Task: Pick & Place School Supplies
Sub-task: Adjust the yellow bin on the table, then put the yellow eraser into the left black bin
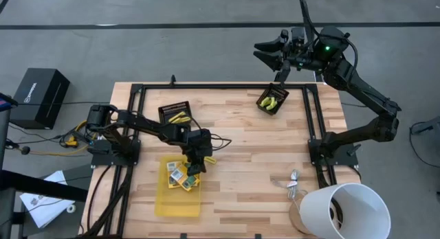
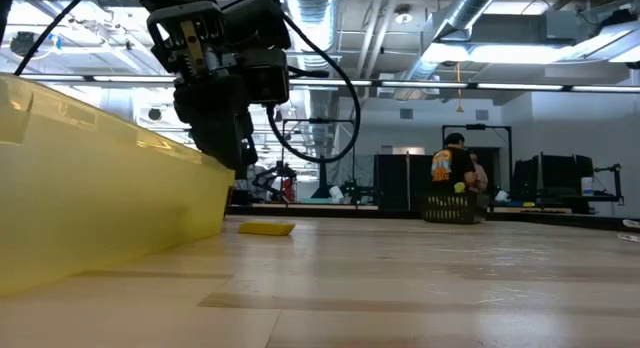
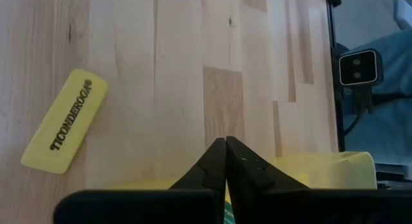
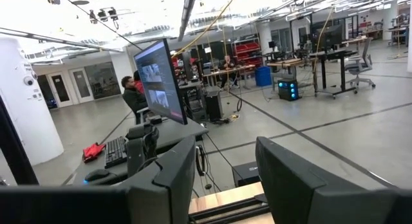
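My left gripper (image 1: 194,166) (image 3: 225,142) is shut and slants down over the far right corner of the flat translucent yellow tray (image 1: 177,201) (image 2: 100,213). Nothing shows between its fingertips. In the low view the tray wall hides those tips. Small printed green-yellow boxes (image 1: 180,176) lie in the tray just under the gripper. A short yellow stick marked TICONDEROGA (image 3: 63,122) (image 1: 210,158) (image 2: 266,228) lies flat on the wood beyond the tray. My right gripper (image 1: 267,52) (image 4: 225,176) is held high past the table's far edge, open, with nothing in it.
A black basket (image 1: 174,113) with yellow pieces stands at the far left. Another black basket (image 1: 273,100) with yellow-green pieces stands at the far right. Silvery clips (image 1: 294,184) and a white bucket (image 1: 344,208) are at the near right. A black frame (image 1: 311,122) rims the table.
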`<state>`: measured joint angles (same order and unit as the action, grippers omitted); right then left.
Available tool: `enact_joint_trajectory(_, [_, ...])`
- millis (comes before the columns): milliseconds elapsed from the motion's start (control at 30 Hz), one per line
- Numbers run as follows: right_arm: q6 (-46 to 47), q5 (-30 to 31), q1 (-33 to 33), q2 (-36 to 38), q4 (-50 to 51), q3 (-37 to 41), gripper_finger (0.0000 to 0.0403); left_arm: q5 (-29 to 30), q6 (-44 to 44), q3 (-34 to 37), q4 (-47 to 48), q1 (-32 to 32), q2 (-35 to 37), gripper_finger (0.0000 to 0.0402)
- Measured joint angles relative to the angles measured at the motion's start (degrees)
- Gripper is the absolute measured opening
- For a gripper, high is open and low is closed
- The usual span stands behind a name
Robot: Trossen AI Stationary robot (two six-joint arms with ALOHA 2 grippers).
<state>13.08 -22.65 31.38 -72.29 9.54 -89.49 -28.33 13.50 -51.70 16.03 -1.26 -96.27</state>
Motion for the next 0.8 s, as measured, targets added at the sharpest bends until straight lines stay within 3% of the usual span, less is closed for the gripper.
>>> enact_joint_trajectory(567, [0.0,0.0,0.0,0.0,0.0,0.0,0.0154,0.6,0.4,0.2,2.2,3.2,0.3,0.0])
enact_joint_trajectory(800, [-0.2,0.0,0.0,0.0,-0.3,0.0,0.0154,6.6,-1.8,0.7,0.7,7.6,6.8,0.0006])
